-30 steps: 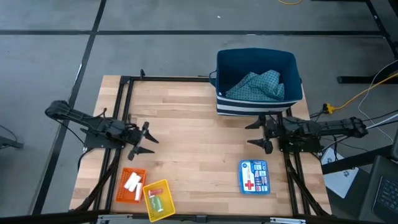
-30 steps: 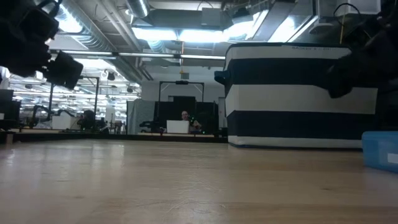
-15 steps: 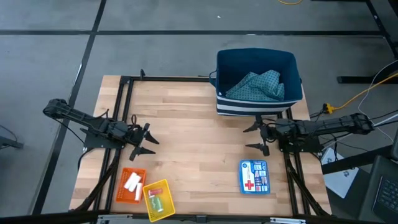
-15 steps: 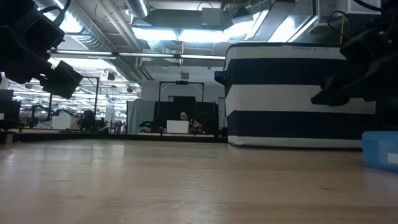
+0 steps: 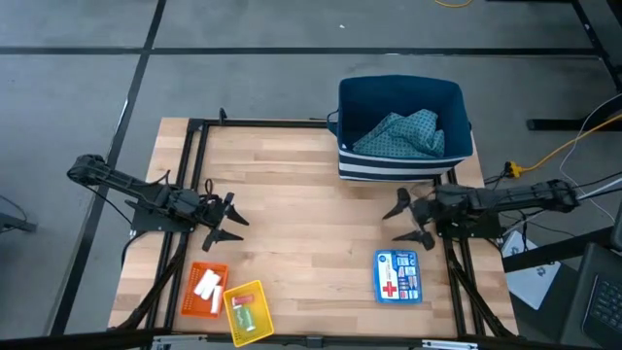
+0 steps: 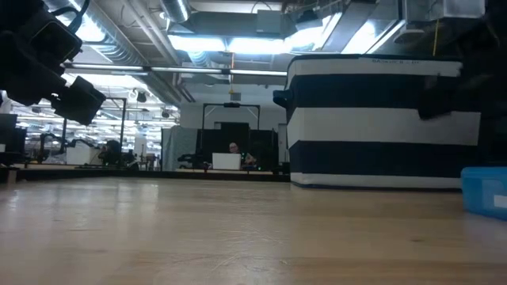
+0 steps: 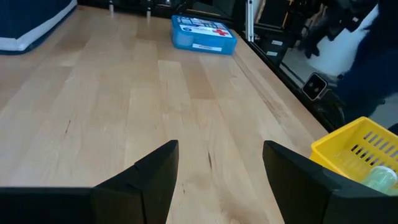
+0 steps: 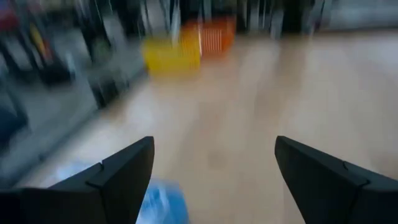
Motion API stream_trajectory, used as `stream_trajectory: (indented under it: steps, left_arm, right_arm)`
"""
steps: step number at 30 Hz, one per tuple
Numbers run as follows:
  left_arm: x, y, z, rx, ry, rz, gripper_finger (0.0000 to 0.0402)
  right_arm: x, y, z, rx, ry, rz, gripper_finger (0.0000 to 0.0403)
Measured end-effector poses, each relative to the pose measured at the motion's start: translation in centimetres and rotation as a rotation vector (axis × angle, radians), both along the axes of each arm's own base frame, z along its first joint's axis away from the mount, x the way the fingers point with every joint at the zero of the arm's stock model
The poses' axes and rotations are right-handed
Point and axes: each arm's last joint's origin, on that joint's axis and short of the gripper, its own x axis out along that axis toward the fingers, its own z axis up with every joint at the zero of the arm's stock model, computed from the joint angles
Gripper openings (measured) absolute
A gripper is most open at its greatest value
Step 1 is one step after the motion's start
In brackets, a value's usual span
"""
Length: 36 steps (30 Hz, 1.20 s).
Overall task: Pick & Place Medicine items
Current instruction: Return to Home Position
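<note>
Hovering left gripper point(image 5: 233, 220): spread apart, over left side of table point(image 5: 292, 185).
Right gripper point(image 5: 398, 222): spread apart too, near blue bin point(image 5: 403, 167).
White pieces point(image 5: 207, 286): inside orange bin point(image 5: 206, 266).
Green bottle point(image 5: 246, 317): inside yellow bin point(image 5: 241, 289).
Both small bins: side by side.

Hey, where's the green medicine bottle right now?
In the high view the green medicine bottle lies inside the yellow bin, at the bottom left edge of the table, right beside the orange bin.

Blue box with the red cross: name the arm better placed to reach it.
Right, likely. The right gripper, fingers open, is near the blue box; the left gripper is far across the table.
</note>
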Motion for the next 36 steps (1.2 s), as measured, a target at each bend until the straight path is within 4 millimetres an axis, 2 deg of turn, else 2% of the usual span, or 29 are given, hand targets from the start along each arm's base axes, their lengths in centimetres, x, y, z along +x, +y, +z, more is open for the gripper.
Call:
stream_trajectory:
  steps: [3,8,14,20,29,36]
  left_arm:
    - [0.0,0.0,0.0,0.000,0.000,0.000,0.0231]
    - [0.0,0.0,0.0,0.000,0.001,0.000,0.0232]
    - [0.0,0.0,-0.1,0.001,0.005,0.000,0.0230]
    - [0.0,0.0,-0.1,0.001,0.005,0.000,0.0229]
    - [0.0,0.0,-0.1,0.001,0.004,0.000,0.0231]
    - [0.0,0.0,-0.1,0.001,0.004,0.000,0.0233]
  right_arm:
    - [-0.7,-0.1,1.8,0.097,-0.150,-0.031,0.0334]
    - [-1.5,-0.3,2.7,0.136,-0.262,-0.054,0.0334]
    - [-1.9,-0.2,3.0,0.138,-0.304,-0.030,0.0334]
    - [-2.1,0.2,3.1,0.134,-0.318,0.144,0.0334]
    - [-3.0,1.1,3.1,0.165,-0.290,0.611,0.0334]
    - [-3.1,1.2,3.1,0.167,-0.287,0.638,0.0334]
